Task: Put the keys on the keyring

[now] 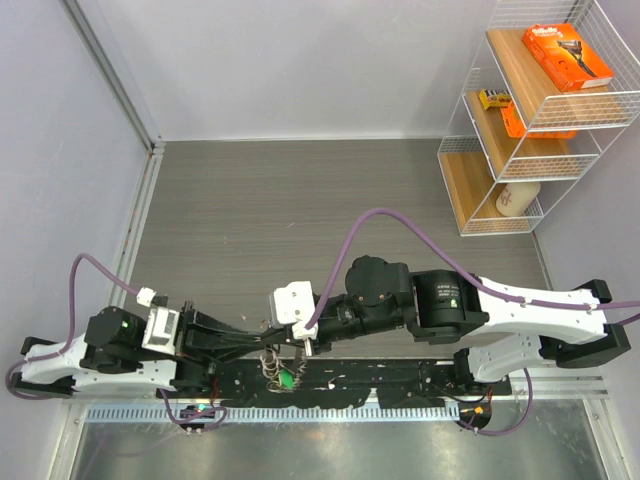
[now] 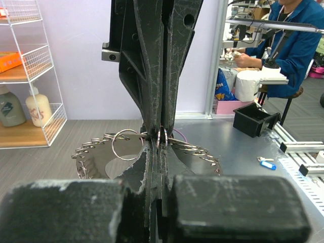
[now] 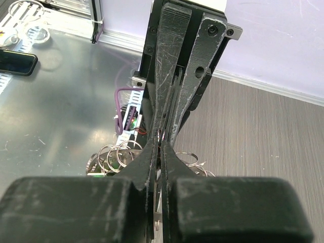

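At the near edge of the table point(image 1: 330, 200): left gripper point(image 2: 161, 139) clamped shut on the keyring point(image 2: 125, 144), small metal rings fanned either side; right gripper point(image 3: 161, 147) closed on the keyring too; no key being threaded

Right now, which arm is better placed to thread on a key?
Neither, probably. The right tool is shut on the keyring itself. The left tool is busy pinching the keyring.
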